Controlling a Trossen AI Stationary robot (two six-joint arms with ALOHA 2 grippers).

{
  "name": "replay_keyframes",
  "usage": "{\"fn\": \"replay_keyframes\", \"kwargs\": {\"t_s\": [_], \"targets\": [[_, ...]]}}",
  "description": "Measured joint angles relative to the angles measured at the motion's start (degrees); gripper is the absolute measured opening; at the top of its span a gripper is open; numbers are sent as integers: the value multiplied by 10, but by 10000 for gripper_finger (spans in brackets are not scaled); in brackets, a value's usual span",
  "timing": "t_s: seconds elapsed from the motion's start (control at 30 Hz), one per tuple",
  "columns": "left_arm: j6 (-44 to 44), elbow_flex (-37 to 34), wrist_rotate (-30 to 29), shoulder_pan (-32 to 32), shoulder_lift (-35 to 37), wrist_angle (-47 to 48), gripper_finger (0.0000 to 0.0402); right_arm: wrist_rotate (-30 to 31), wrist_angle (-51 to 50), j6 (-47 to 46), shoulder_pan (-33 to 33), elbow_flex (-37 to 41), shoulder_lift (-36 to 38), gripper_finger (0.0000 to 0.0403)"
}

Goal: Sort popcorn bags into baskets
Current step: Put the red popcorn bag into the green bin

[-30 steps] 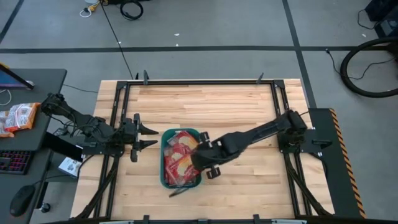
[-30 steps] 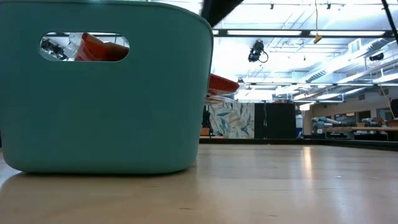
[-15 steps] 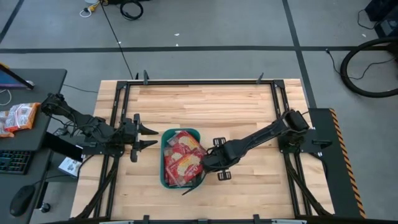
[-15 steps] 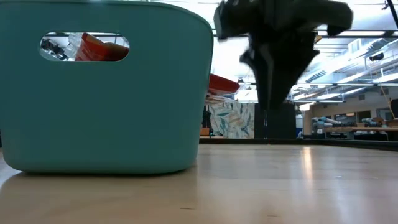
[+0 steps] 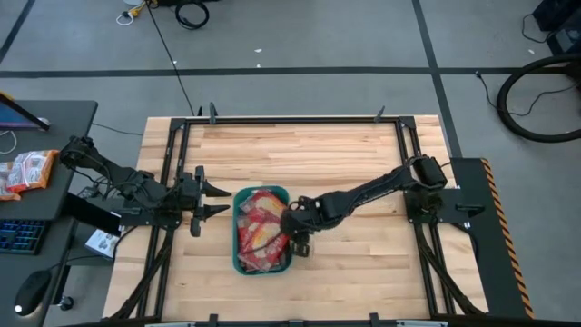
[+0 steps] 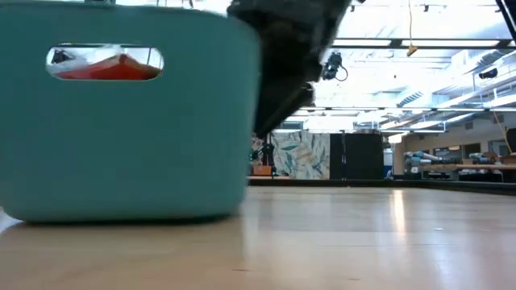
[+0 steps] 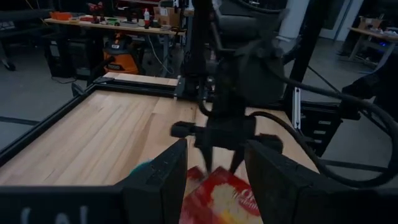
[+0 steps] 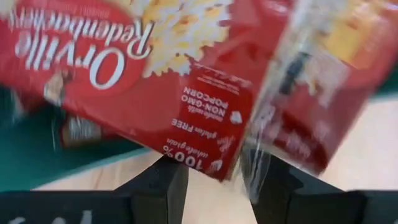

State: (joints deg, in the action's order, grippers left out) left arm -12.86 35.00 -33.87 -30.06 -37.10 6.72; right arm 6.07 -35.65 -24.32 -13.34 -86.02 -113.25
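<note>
Likely light, floppy, slick: bags (image 5: 257, 234) want an edge pinch; right gripper (image 5: 292, 229) at bin (image 5: 238, 263) rim, fingers apart, empty; left gripper (image 5: 216, 200) open, idle.

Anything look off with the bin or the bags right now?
The popcorn bags are heaped untidily in the teal bin; the right wrist view shows one jutting past the rim, over bare table. The right gripper is at that edge of the bin; the left gripper waits open beside it. Nothing spilled.
</note>
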Motion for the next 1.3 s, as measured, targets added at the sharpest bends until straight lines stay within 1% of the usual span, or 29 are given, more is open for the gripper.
{"fn": "replay_keyframes", "kwargs": {"t_s": [0.1,0.17,0.23,0.3,0.37,0.47,0.6,0.7,0.8,1.0,1.07,1.13,1.23,1.3], "targets": [[0,0,0,0,0,0,164,19,54,32,24,0,-1,149],[0,0,0,0,0,0,164,20,91,42,39,-1,-1,149],[0,0,0,0,0,0,164,12,120,55,48,-1,-1,149],[0,0,0,0,0,1,164,-12,147,68,53,-1,-1,149],[0,0,0,0,0,1,164,-26,153,73,54,-1,-1,149],[-15,0,0,0,0,15,164,-30,147,76,54,-1,-1,149],[-71,0,6,0,-7,84,164,-30,143,80,54,-1,-1,149],[-141,0,50,0,-19,158,164,-31,136,82,49,-1,-1,149],[-203,0,93,-7,-37,213,164,-29,126,90,47,0,-1,149],[-313,0,132,-21,-82,317,164,-25,123,103,48,0,-1,149],[-333,0,152,-25,-99,322,164,-25,123,110,48,0,-1,149],[-328,0,166,-35,-109,292,164,-25,123,113,49,0,-1,149],[-334,0,172,-52,-110,256,164,-24,123,115,49,0,-1,149],[-353,0,197,-70,-108,259,164,-22,123,115,49,0,-1,149]]}}
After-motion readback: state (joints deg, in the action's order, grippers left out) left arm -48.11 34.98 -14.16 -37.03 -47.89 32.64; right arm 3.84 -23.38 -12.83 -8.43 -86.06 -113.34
